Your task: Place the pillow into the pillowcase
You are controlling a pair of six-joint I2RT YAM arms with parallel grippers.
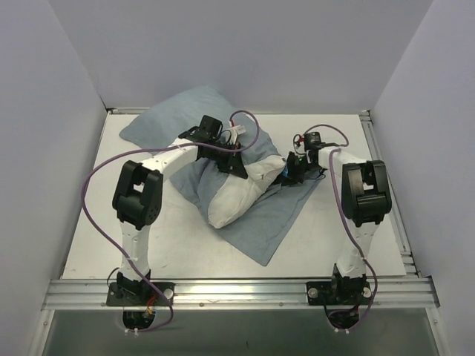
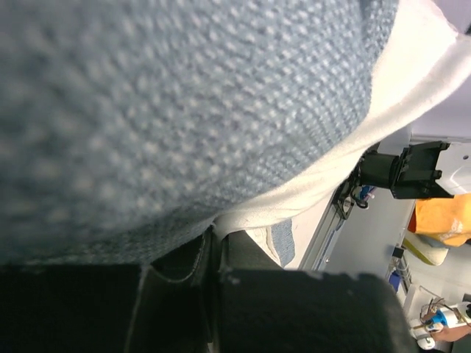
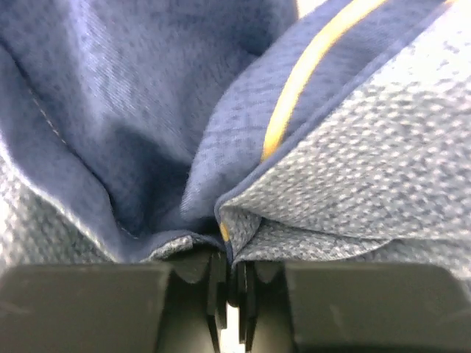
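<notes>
The pale grey-blue pillowcase [image 1: 167, 122] lies spread from the back left to the front middle of the table. The white pillow [image 1: 234, 200] lies on it, its far end under the cloth and its near end bare. My left gripper [image 1: 236, 167] sits where the cloth meets the pillow. In its wrist view the pillowcase [image 2: 184, 110] fills the frame above the pillow [image 2: 412, 66], and the left gripper [image 2: 213, 239] is shut with white pillow fabric in the gap. My right gripper [image 1: 286, 172] [image 3: 232, 257] is shut on the hem of the pillowcase [image 3: 353, 184], whose navy inside shows.
Aluminium rails [image 1: 237, 285] run along the table's front and right sides, and white walls stand on three sides. Purple cables [image 1: 93, 185] loop off both arms. The right arm's base shows beyond the pillow in the left wrist view.
</notes>
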